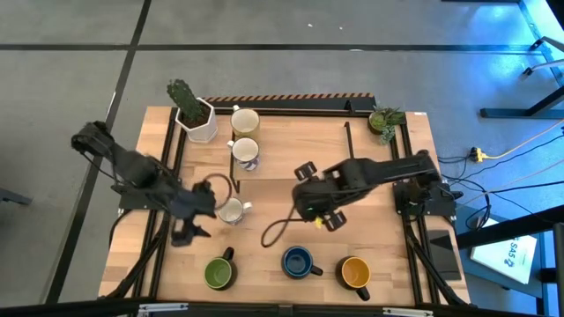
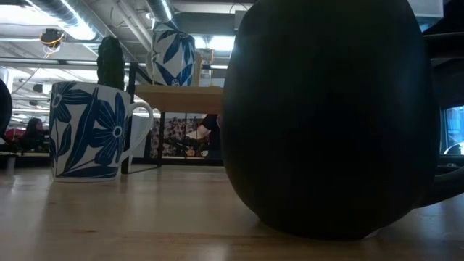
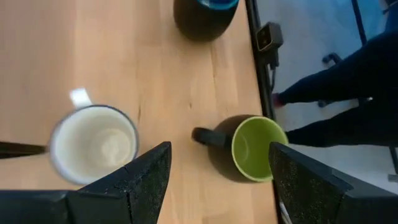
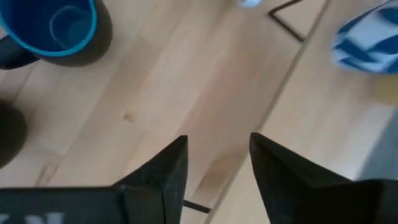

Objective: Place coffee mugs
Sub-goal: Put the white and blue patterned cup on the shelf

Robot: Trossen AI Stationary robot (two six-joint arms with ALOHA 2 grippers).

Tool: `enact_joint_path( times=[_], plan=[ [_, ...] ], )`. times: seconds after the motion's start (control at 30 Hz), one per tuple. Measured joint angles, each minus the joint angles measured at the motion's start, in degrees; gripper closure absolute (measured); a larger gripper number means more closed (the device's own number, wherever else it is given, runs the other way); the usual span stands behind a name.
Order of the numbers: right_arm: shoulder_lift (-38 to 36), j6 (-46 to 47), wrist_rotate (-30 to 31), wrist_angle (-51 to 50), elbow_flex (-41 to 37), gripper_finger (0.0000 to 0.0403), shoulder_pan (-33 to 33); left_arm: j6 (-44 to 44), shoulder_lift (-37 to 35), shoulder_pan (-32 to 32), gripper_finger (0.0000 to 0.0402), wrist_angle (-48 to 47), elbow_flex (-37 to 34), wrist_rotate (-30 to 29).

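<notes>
Three dark mugs stand along the table's near edge: green inside, blue inside, orange inside. A white mug stands upright left of centre; in the low view it shows a blue flower pattern. Two more pale mugs stand farther back. My left gripper hovers open, between the white mug and the green one. My right gripper is open over bare wood right of centre.
A white hexagonal pot with a cactus stands at the far left, a small leafy plant at the far right corner. A black cable loops from my right gripper above the wood mid-table. A raised wooden shelf carries a patterned mug. A person's legs show beyond the table edge.
</notes>
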Motion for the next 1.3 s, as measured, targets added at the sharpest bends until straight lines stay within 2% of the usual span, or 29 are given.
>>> enact_joint_path(
  times=[0.1,0.27,0.63,0.8,1.1,1.3],
  plan=[
    [-2.24,-1.49,0.94,1.23,0.02,0.0242,-0.09,-1.69,0.10,-0.37,0.0139,3.75,-6.00,-0.02],
    [-2.47,-13.72,1.71,10.20,0.08,0.0244,-0.88,-8.34,0.31,-0.36,0.0139,5.47,-10.92,-0.25],
    [8.19,-35.34,-14.98,36.69,-0.01,0.0244,-6.35,-17.48,0.00,-2.76,0.0139,5.52,-9.01,-1.51],
    [13.96,-41.16,-19.91,41.19,-0.01,0.0244,-6.14,-21.59,-0.72,-4.29,0.0139,4.91,-8.80,-0.71],
    [22.45,-48.14,-19.29,46.76,-0.03,0.0244,-5.97,-35.51,-7.06,-6.45,0.0139,3.79,-8.79,-0.68],
    [24.85,-49.89,-17.77,50.51,-0.01,0.0244,-6.90,-40.14,-10.53,-7.92,0.0139,3.86,-8.72,-6.04]
  ],
)
